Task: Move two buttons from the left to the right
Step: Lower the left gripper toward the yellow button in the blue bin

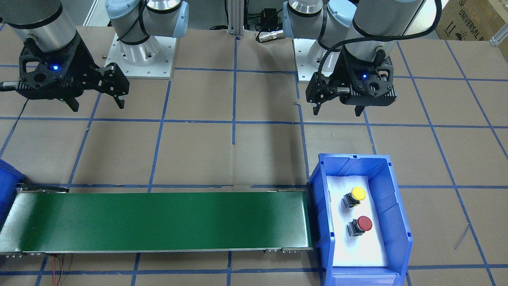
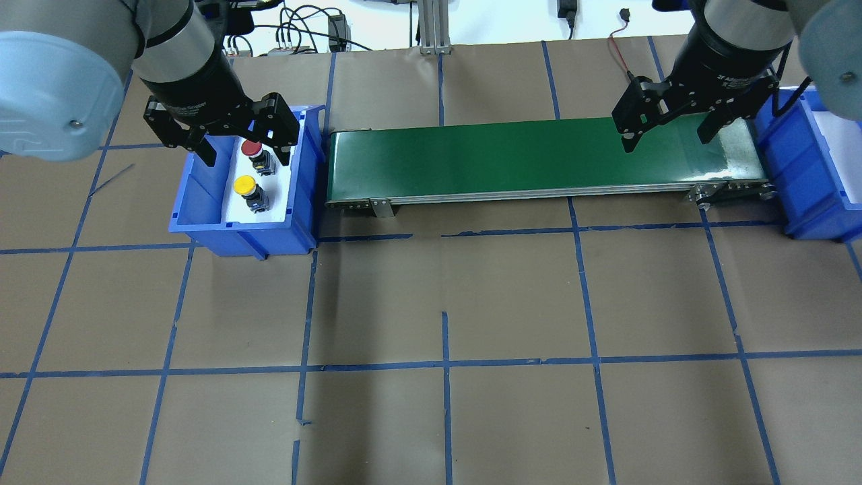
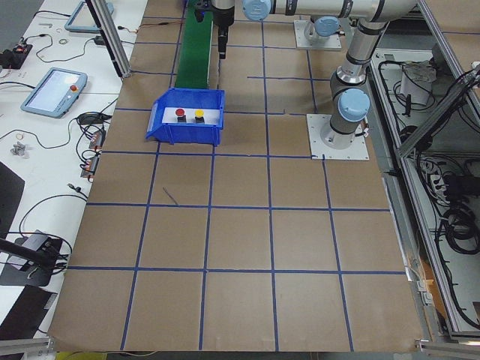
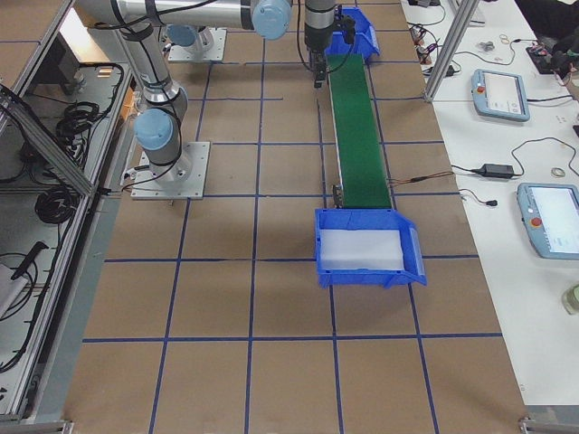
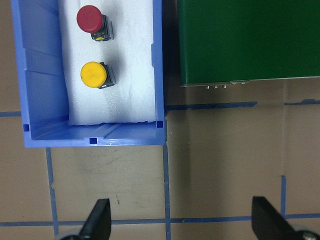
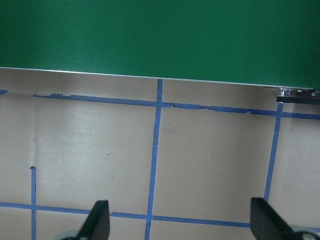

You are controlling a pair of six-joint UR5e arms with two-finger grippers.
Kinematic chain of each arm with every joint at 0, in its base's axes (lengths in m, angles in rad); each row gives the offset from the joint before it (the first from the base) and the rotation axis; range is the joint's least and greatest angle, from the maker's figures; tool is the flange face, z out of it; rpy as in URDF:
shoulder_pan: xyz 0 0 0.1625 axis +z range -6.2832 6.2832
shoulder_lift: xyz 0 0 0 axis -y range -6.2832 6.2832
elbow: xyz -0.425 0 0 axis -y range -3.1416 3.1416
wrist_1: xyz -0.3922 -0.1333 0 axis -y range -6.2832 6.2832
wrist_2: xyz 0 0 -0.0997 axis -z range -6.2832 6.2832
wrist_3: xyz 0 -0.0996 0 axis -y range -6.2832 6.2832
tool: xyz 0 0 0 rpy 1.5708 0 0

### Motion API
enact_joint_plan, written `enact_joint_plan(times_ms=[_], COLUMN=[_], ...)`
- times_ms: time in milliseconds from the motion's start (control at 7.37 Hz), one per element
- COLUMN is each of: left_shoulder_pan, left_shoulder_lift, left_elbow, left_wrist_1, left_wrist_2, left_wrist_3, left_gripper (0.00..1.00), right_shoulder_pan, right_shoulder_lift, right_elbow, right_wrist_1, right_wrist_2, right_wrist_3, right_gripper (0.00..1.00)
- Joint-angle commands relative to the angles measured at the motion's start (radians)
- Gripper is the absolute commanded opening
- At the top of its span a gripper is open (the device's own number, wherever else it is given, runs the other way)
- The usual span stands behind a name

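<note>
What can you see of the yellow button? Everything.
The yellow button has a round yellow mushroom cap on a black-grey squarish base. It seems to stand cap up on the white liner inside the blue bin, beside the red button and apart from it. Nothing else touches it.

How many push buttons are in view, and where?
2. Both in the blue plastic bin at the robot's left: the yellow-capped push button nearer the robot, the red-capped push button beyond it. None seems hidden.
</note>
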Motion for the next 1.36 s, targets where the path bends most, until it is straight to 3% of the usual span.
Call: enact_joint_plan(times_ms=[0,543,1221], left_shoulder_pan=[-0.001,0.095,0.188], left_shoulder_lift=[0.002,-0.065,-0.355], left_elbow=[-0.002,0.039,0.020], left_wrist_1=[-0.001,0.052,0.330], left_wrist_2=[0.002,0.003,-0.007], left_wrist_3=[-0.001,0.047,0.188], left_gripper=[0.99,0.99,0.96], right_shoulder_pan=[-0.002,0.000,0.000], right_shoulder_lift=[0.000,0.000,0.000], right_elbow=[-0.002,0.001,0.003], right_wrist_1=[-0.001,0.002,0.000], right_wrist_2=[0.000,-0.002,-0.002], right_wrist_3=[0.000,0.000,0.000], right_gripper=[1.00,1.00,1.00])
